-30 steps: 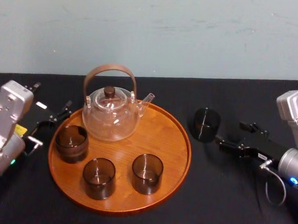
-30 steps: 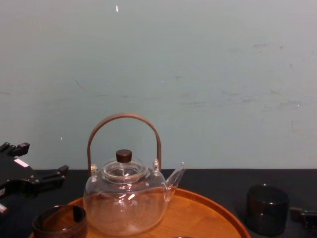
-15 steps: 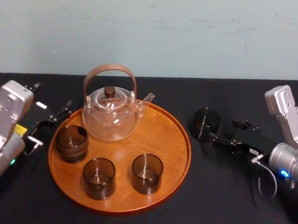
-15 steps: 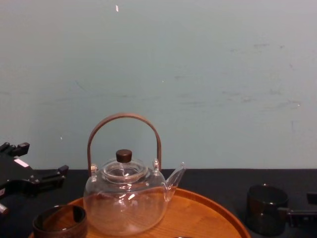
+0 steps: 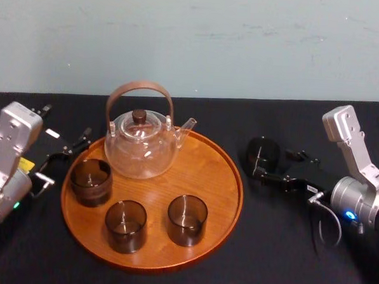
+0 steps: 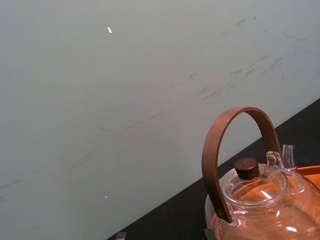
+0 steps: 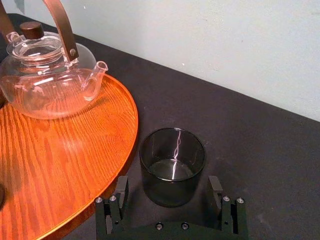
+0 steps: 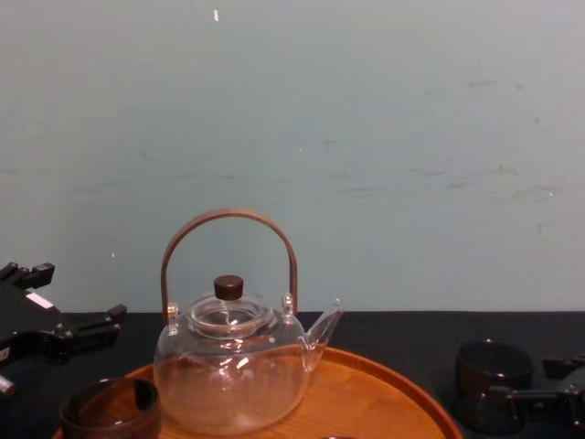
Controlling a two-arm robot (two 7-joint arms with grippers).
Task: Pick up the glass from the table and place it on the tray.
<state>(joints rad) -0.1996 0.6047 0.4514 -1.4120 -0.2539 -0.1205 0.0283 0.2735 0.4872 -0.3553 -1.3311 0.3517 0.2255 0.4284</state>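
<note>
A dark smoky glass (image 5: 263,154) stands upright on the black table, just right of the tray (image 5: 219,197). My right gripper (image 5: 275,164) is open at table level, with one finger on each side of the glass. The right wrist view shows the glass (image 7: 172,167) between the two fingers (image 7: 119,197), with gaps on both sides. From the chest view, the glass (image 8: 494,368) sits at the lower right with a finger (image 8: 521,396) in front of it. My left gripper (image 5: 64,124) rests open at the tray's left edge.
On the round wooden tray stand a clear glass teapot (image 5: 140,146) with a brown handle and three dark glasses (image 5: 91,180), (image 5: 126,224), (image 5: 187,219). The tray's right edge (image 7: 60,165) is bare wood. A pale wall rises behind the table.
My right gripper has slid left along the table toward the glass, and its fingers now flank it. The glass, the tray and the left arm have not moved.
</note>
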